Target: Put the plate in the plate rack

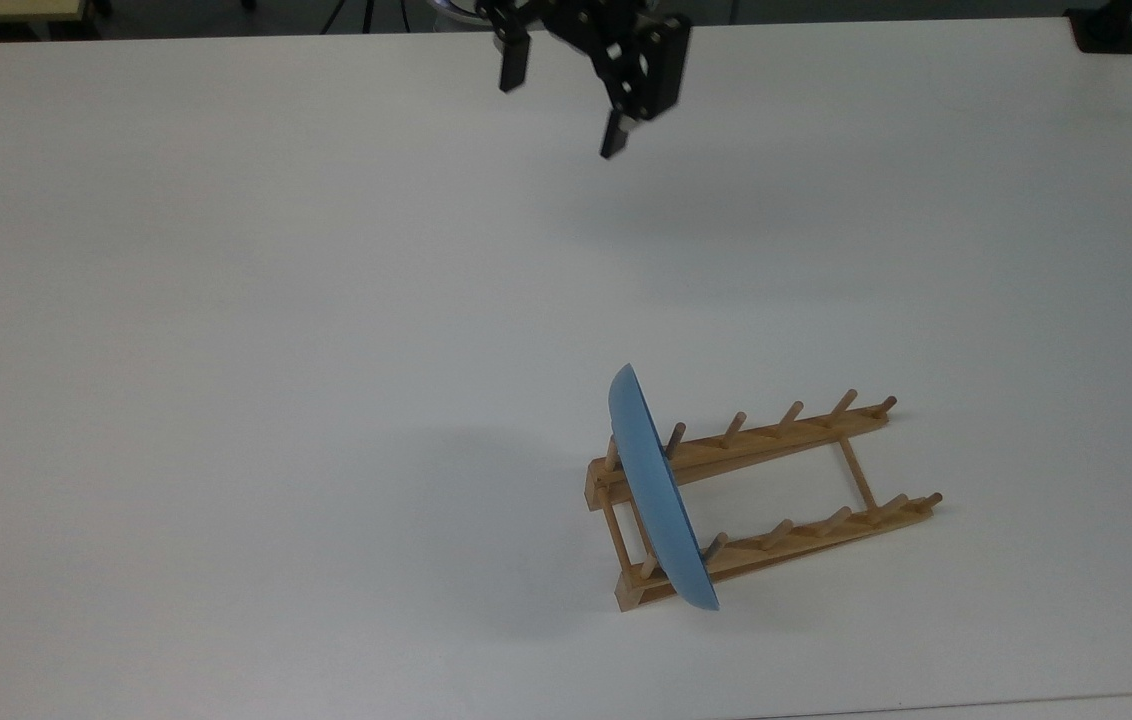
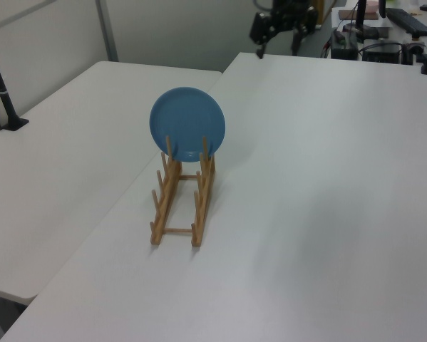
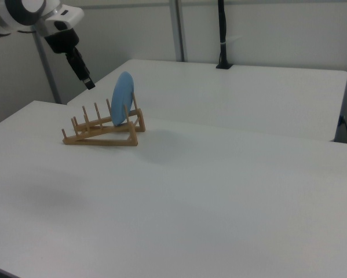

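Observation:
The light-blue plate (image 1: 661, 490) stands on edge in the end slot of the wooden plate rack (image 1: 786, 485), leaning against the pegs. In the left view the plate (image 2: 188, 125) faces the camera at the far end of the rack (image 2: 179, 203). In the right view the plate (image 3: 122, 99) stands at the rack's (image 3: 98, 132) right end. My gripper (image 1: 563, 100) hangs open and empty high over the table's far edge, well away from the rack. In the left view the gripper (image 2: 278, 48) is far behind the plate.
The white table (image 1: 226, 350) spreads wide on all sides of the rack but one, where its edge is near. A second white table (image 2: 63, 142) adjoins it, with a black post (image 2: 3, 85) clamped at its far side. Desks with equipment (image 2: 384, 21) stand behind.

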